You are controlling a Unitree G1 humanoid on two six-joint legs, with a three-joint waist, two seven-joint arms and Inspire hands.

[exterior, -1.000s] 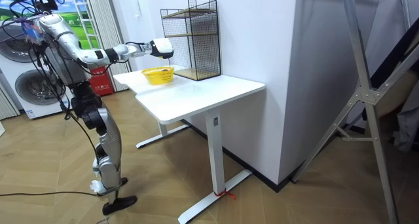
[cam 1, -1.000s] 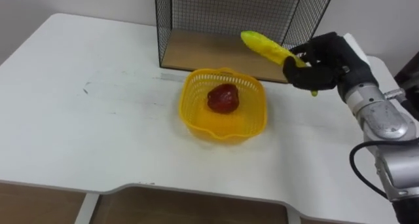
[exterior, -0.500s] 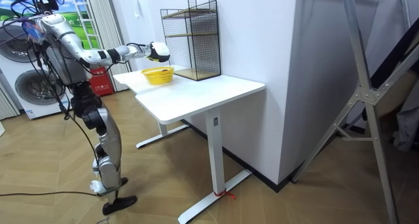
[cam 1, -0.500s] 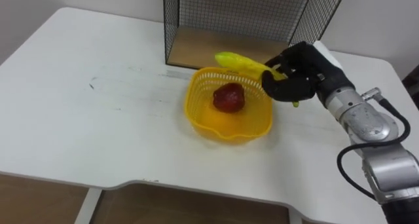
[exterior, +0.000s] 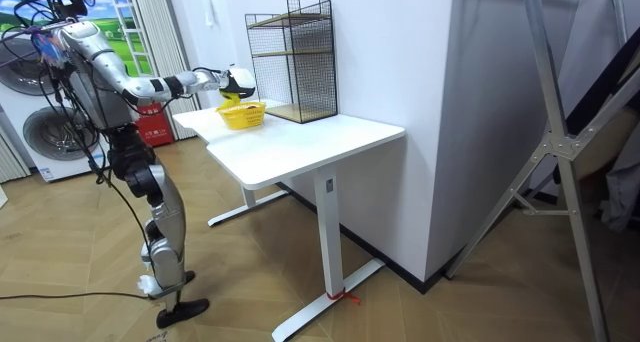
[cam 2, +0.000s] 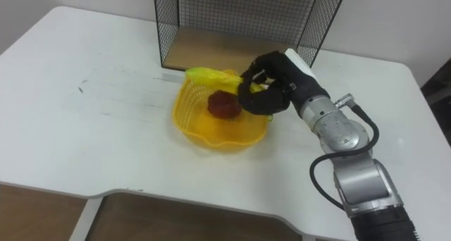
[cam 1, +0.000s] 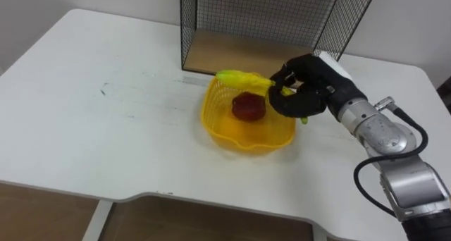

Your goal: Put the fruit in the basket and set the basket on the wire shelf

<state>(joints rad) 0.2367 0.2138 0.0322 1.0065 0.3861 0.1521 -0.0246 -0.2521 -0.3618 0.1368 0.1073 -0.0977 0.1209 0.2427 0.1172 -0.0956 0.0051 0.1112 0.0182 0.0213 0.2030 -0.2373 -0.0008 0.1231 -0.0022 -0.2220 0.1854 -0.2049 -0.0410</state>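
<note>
Basket (cam 1: 244, 139) on table (cam 1: 106, 128) holds red fruit (cam 1: 248, 105), yellow fruit (cam 1: 239, 79) pokes over its back rim, right hand (cam 1: 310, 94) curled round the fruit's right end, shelf (cam 1: 268, 15) just behind.

Two head eyes looking down from close by, and one room camera standing well off.

The left and right eye views sit side by side on the robot's head and look steeply down across the white table (cam 1: 106, 149) toward the wire shelf (cam 1: 268, 15) at its far edge. The right arm comes in from the lower right. The two eyes share nearly the whole scene, including the yellow basket (cam 1: 246, 139) and the right hand (cam 1: 306, 93) clasped round a yellow fruit (cam 1: 239, 79). Each of these sits further left in the right eye view. The room view stands on the floor well apart, with the whole robot at the room view's left and the table, basket and shelf small beside it.
</note>
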